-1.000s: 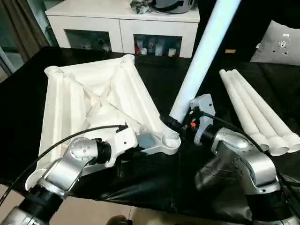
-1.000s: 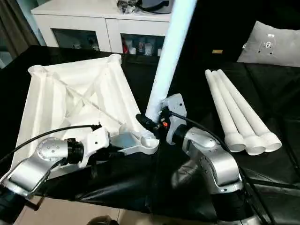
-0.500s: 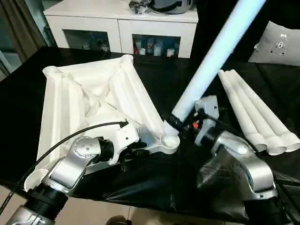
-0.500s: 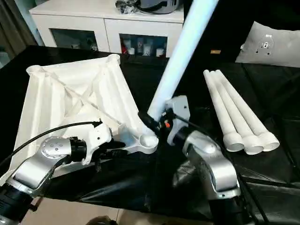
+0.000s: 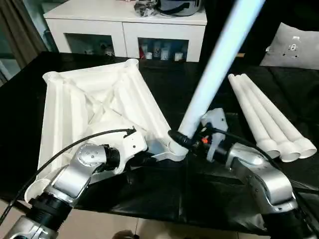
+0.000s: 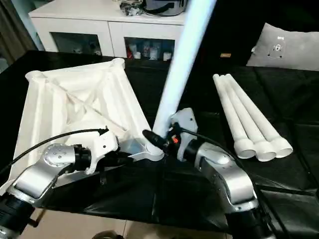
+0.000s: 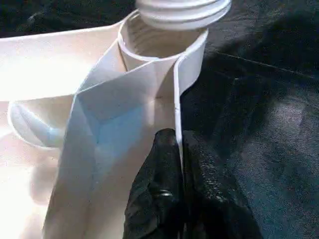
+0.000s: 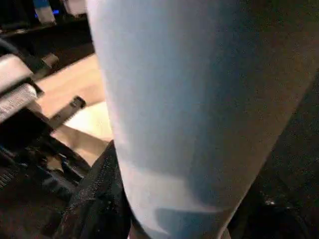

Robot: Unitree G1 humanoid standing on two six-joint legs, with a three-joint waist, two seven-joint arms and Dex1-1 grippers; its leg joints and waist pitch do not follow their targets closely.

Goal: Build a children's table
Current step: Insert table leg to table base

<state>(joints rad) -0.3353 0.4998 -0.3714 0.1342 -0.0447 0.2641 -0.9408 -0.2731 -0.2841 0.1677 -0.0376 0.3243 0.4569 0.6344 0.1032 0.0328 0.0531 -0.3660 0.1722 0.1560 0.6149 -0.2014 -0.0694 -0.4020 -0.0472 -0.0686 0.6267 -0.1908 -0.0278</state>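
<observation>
**Leg poised over the near corner socket**

Head views: the white table top (image 5: 94,104) lies upside down on the black bench (image 5: 199,94), ribs up, toward the left. The right gripper (image 5: 179,138) holds one leg (image 5: 214,64) near its thin end, its fingers closed about halfway around the tube; the leg leans up and away to the right, its threaded foot at the near right socket (image 5: 175,148). The left gripper (image 5: 149,160) reaches that same corner from the left. Three spare legs (image 5: 269,119) lie side by side at the right, close together. A white cabinet (image 5: 124,25) stands beyond the bench, a grey cushion (image 5: 294,47) at far right.

Left wrist view: the fingers (image 7: 159,194) are pinched shut on the thin edge wall below the socket, with the threaded end (image 7: 182,10) just above its mouth.

Right wrist view: the tube fills the grip.

All parts look like light, stiff, smooth plastic, so likely slippery; gripping the leg low and pinning the top at the corner seems soundest. The tilt could cross the threads.
</observation>
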